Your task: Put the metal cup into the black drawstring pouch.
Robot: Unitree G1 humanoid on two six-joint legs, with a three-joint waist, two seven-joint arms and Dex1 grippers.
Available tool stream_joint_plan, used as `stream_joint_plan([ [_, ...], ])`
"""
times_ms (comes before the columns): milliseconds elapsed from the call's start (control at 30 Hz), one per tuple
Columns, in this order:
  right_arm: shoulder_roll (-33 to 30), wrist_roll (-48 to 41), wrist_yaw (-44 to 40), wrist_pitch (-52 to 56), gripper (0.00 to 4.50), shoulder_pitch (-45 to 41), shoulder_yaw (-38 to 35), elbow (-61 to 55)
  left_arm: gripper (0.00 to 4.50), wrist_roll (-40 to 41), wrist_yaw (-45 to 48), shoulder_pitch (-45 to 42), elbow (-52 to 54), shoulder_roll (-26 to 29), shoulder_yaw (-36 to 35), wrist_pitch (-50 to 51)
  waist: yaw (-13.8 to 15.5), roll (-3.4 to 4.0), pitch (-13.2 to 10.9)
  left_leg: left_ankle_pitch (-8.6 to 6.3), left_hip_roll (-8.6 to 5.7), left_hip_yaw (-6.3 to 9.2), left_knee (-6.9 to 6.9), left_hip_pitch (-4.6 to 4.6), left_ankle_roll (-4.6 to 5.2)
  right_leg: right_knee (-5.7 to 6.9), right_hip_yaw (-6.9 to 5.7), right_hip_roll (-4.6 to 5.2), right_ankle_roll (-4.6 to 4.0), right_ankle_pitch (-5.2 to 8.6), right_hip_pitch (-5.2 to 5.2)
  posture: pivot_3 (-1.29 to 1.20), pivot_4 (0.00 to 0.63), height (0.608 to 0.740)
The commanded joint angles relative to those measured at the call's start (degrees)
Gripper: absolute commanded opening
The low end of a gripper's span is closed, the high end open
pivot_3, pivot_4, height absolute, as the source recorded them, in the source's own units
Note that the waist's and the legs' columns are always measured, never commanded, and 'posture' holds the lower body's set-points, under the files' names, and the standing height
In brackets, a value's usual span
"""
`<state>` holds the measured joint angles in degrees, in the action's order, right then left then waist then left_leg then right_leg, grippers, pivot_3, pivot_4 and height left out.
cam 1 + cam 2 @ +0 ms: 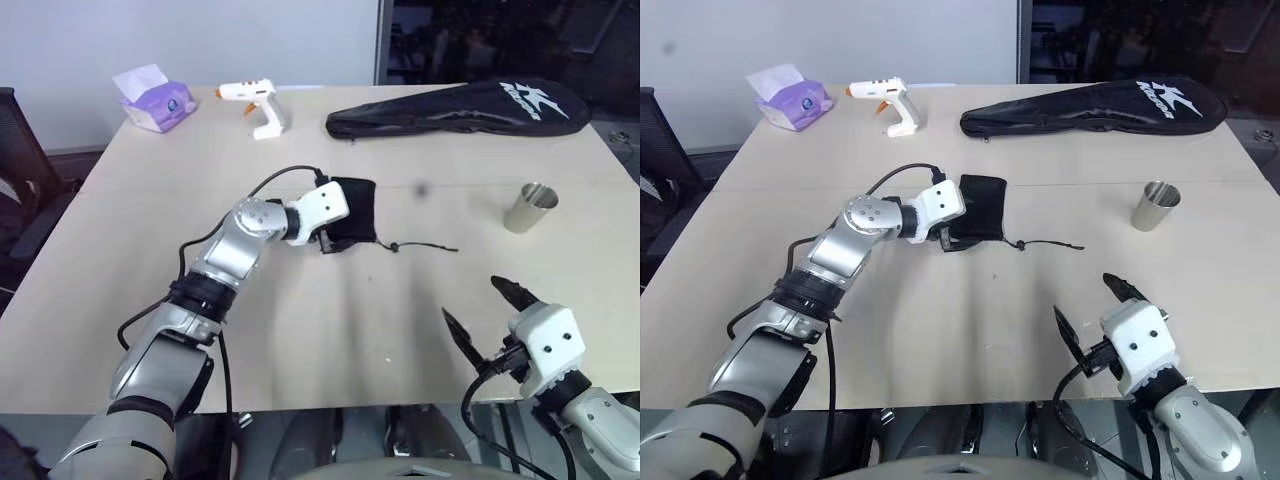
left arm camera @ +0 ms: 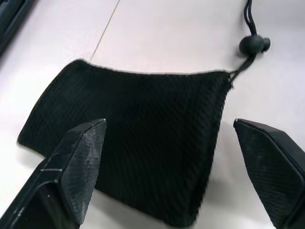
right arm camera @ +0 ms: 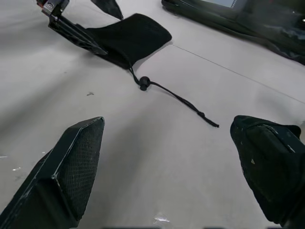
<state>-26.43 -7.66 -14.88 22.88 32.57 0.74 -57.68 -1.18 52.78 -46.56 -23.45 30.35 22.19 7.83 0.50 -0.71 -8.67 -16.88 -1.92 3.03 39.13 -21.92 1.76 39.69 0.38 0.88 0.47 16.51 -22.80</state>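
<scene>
Beige surface [image 1: 330, 330] carries a long black racket case [image 1: 460, 108] at the far edge. Nearer, the black drawstring pouch [image 1: 355, 212] lies flat mid-surface, the left gripper [image 2: 167, 157] spread wide over it. Right gripper [image 1: 482, 312] hangs open, empty, at the near edge. Metal cup [image 1: 530, 207] stands upright, well right of the pouch.

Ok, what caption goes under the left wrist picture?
Open left gripper straddling the black drawstring pouch lying on the table.
</scene>
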Motion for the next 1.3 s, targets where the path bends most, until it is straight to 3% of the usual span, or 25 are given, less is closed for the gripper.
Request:
stream_joint_plan([
  [33,0.7,1.1,2.4,-1.7,4.5,0.2,1.8,-2.3,4.43,-2.1,0.7,-3.3,-4.6,-0.8,-0.9,-4.7,0.0,0.0,0.0,0.0,0.0,0.0,0.0,0.01,0.0,0.02,0.0,0.0,0.0,0.0,0.0,0.0,0.15,0.74],
  [333,1.0,2.7,4.3,-1.4,4.5,-0.1,4.2,-2.3,4.43,-6.8,0.2,-7.7,-14.8,-3.0,-0.6,-12.7,0.1,-0.06,0.0,0.0,-0.01,0.02,0.05,-0.02,0.01,0.02,-0.04,0.0,0.01,0.0,0.0,0.0,0.15,0.74],
  [533,1.7,4.5,6.1,0.2,4.5,-2.4,3.4,-2.3,2.42,-7.6,1.5,-9.9,-20.1,-5.9,-1.1,-14.9,0.1,-0.08,0.0,0.0,-0.02,0.03,0.06,-0.03,0.01,0.02,-0.05,0.01,0.01,0.0,0.01,0.0,0.15,0.74],
  [633,2.9,5.2,8.3,4.0,4.5,-5.5,0.5,-2.3,1.24,-5.1,4.5,-11.6,-21.4,-7.3,-3.2,-9.4,0.1,-0.12,-0.1,0.0,-0.02,0.03,0.08,-0.04,0.01,0.02,-0.06,0.0,0.01,0.0,0.0,0.0,0.15,0.74],
  [667,3.0,3.8,8.3,6.6,4.5,-7.0,-1.0,-2.3,0.58,-4.1,5.5,-12.2,-21.6,-7.7,-4.0,-6.5,0.1,-0.13,-0.1,0.0,-0.03,0.05,0.1,-0.05,0.01,0.03,-0.09,0.0,0.01,0.0,0.0,0.0,0.15,0.74],
  [733,0.2,5.1,7.4,13.6,4.5,-11.0,-3.4,-2.3,0.05,-2.6,6.9,-13.3,-21.8,-8.4,-5.5,-2.1,-0.1,-0.14,-0.1,0.0,-0.03,0.04,0.12,-0.05,0.01,0.05,-0.08,0.0,0.01,0.0,0.0,0.0,0.15,0.74],
  [833,-6.2,7.1,6.0,29.6,4.5,-19.7,-7.1,-2.3,0.05,-0.6,8.6,-14.3,-20.6,-9.2,-7.2,4.8,-0.7,-0.14,-0.1,0.0,-0.07,0.04,0.18,-0.05,0.02,0.08,-0.08,0.02,0.01,-0.01,0.01,0.0,0.15,0.74],
  [967,-13.0,0.0,-2.3,43.1,4.5,-36.0,-12.7,5.4,0.05,1.5,8.6,-14.2,-15.8,-9.8,-9.3,12.2,-1.3,-0.14,-0.1,0.0,-0.08,0.14,0.16,-0.08,0.02,0.12,-0.16,0.01,0.01,-0.01,0.0,0.0,0.15,0.74],
  [1100,-20.6,-1.4,-6.7,46.6,4.5,-48.6,-10.7,18.1,0.05,2.4,6.1,-12.1,-8.8,-10.2,-10.5,17.4,-1.3,-0.12,-0.1,-0.02,-0.07,0.16,0.12,-0.1,0.07,0.11,-0.16,0.02,0.0,-0.01,-0.06,0.0,0.15,0.74],
  [1300,-24.3,-2.8,-12.9,42.0,4.5,-57.7,-5.7,34.0,0.05,3.8,2.1,-7.6,2.7,-10.6,-12.0,24.3,-1.3,-0.11,-0.1,0.02,-0.06,0.07,0.21,-0.73,0.02,0.2,-0.05,0.05,-0.01,-0.03,-0.65,0.0,0.15,0.74],
])
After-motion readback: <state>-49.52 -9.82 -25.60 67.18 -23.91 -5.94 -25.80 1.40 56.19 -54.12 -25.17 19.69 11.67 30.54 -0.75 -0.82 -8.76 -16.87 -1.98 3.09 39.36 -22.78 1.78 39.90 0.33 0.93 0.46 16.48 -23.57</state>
